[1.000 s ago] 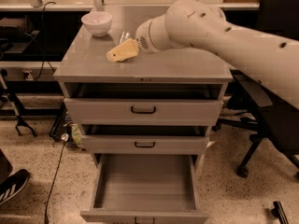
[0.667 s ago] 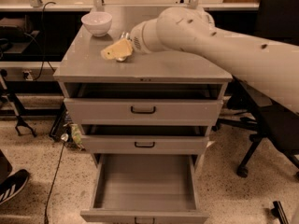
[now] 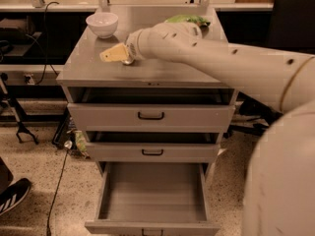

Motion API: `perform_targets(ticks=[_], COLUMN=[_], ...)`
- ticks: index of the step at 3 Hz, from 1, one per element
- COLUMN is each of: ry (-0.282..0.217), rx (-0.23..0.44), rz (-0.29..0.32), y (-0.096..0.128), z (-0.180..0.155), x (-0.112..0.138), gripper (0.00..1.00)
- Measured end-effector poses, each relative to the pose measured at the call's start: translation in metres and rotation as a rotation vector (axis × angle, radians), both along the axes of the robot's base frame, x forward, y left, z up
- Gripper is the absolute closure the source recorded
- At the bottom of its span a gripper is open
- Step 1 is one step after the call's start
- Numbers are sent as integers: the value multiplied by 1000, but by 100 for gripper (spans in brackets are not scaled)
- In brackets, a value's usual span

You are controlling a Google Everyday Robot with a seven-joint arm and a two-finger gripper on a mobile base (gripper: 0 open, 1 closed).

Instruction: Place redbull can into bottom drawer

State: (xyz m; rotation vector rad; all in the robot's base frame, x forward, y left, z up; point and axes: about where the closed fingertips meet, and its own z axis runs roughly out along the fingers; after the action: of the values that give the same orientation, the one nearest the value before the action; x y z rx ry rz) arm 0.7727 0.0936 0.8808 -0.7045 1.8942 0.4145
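Observation:
My gripper (image 3: 115, 53), with pale yellow tips, reaches from the right over the left-middle of the grey cabinet top (image 3: 93, 70). A small silvery piece (image 3: 127, 61) shows just under the gripper's wrist end. It looks like the redbull can, and the rest of it is hidden by the gripper. The bottom drawer (image 3: 152, 195) is pulled far out at the base of the cabinet. Its plain grey inside holds nothing, and its small dark handle (image 3: 151, 231) shows at the front edge.
A white bowl (image 3: 102, 23) stands at the back left of the top and a green crinkled bag (image 3: 187, 19) at the back right. The top drawer (image 3: 150, 116) and middle drawer (image 3: 152, 152) stand slightly open. A shoe (image 3: 14, 196) and cables lie on the floor at left. A dark chair (image 3: 290, 18) is at right.
My arm has swung left across the cabinet top, bringing the gripper nearer the bowl. The green bag has come into view behind the arm.

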Motion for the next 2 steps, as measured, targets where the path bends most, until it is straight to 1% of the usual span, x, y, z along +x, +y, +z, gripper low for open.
perform_targets(ticks=[2], ry=[15], rx=[24], rz=[-42], y=[7], z=[-32], x=[38], gripper=[0])
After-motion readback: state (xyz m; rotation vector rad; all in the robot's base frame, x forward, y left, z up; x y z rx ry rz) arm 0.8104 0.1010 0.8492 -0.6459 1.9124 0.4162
